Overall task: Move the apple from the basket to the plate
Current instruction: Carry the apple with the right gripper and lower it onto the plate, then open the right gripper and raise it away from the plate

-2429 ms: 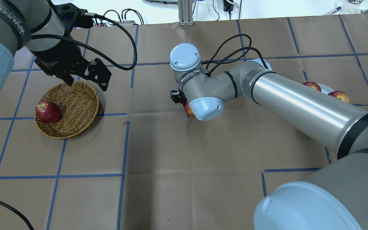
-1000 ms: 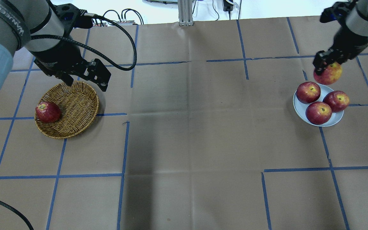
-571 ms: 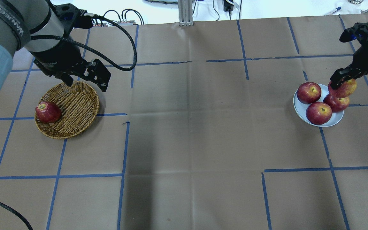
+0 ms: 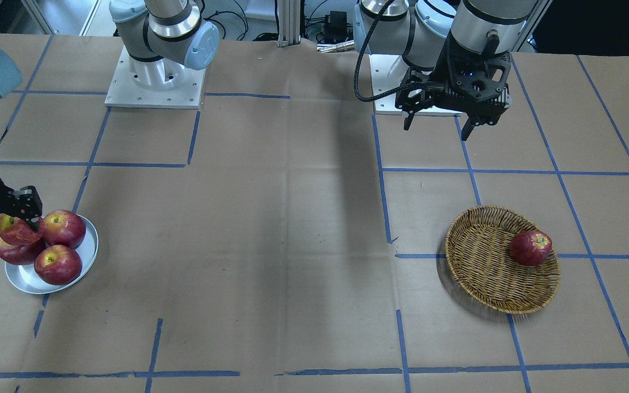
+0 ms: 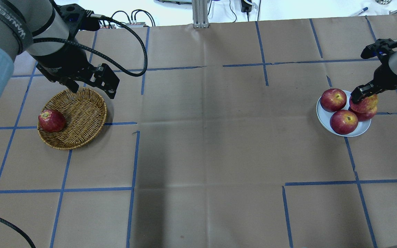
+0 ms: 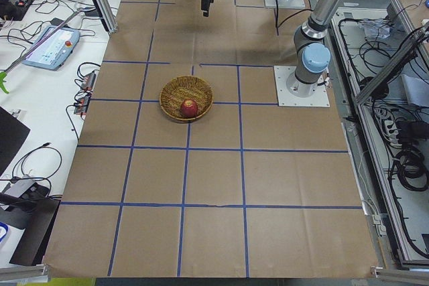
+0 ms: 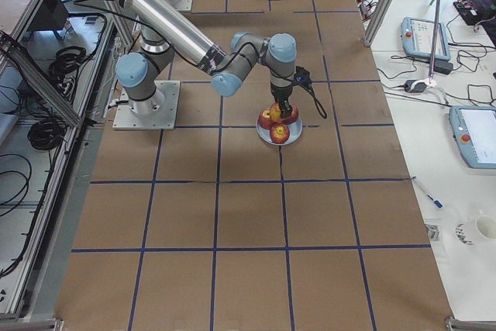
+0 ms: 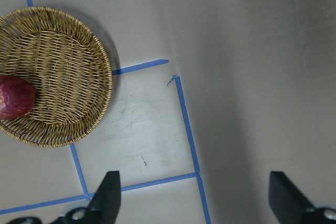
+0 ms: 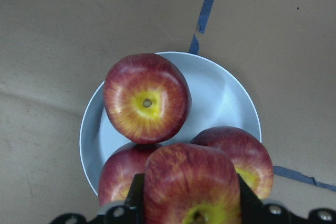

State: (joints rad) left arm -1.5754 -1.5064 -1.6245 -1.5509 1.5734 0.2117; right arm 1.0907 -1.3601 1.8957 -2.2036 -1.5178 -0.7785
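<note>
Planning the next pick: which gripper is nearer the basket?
Left. The left gripper hangs open, raised beside the basket; the right gripper is across the table, holding the apple over the plate.

The apple point(image 9: 189, 179) runs off the bottom edge of the right wrist view and covers part of the lower-left apple point(image 9: 119, 174) and the lower-right apple point(image 9: 254, 158) on the plate point(image 9: 226, 93); of the right gripper point(image 9: 190, 195) only slivers of its fingers point(image 9: 135, 192) show beside it. In the left wrist view the left edge cuts the basket point(image 8: 63, 77) and its dark apple point(image 8: 14, 97), and the left gripper point(image 8: 197, 192) shows just its fingertips point(image 8: 109, 190). From the table's left end, the right gripper and the apple can't be made out.
</note>
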